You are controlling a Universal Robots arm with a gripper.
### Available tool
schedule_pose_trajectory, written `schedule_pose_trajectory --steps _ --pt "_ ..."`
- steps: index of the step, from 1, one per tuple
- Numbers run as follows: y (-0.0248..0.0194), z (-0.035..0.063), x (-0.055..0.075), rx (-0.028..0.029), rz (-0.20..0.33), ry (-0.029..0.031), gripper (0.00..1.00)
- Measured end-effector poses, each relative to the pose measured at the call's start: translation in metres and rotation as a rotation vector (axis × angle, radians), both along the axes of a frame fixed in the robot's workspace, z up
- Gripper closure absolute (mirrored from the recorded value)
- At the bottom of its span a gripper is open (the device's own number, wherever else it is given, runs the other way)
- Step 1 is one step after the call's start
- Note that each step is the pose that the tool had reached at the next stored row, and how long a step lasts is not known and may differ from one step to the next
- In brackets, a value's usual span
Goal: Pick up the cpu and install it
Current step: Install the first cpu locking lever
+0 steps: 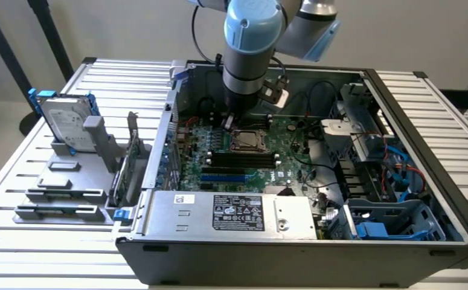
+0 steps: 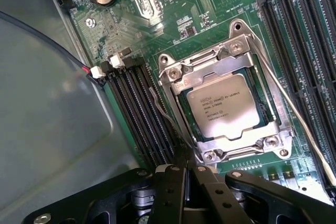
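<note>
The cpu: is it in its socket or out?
In. The cpu lies flat inside the metal socket frame on the green motherboard, with the frame's rim around all its sides.

The exterior view looks down from high beyond 1 side of the open computer case, wide enough for the slatted desk and the arm. The wrist view peers past the pincer, close over the motherboard. The 2 views share the processor socket and memory slots.
</note>
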State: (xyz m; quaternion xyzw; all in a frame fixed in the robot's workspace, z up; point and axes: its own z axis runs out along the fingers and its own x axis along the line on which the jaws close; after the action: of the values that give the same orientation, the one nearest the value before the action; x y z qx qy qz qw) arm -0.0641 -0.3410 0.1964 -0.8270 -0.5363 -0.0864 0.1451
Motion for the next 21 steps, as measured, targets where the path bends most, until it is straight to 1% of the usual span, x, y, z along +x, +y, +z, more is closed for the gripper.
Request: schedule_pose_trajectory --steps 21 --pt "0.0001 -0.0017 0.0064 -0.0046 -0.008 0.0 0.89"
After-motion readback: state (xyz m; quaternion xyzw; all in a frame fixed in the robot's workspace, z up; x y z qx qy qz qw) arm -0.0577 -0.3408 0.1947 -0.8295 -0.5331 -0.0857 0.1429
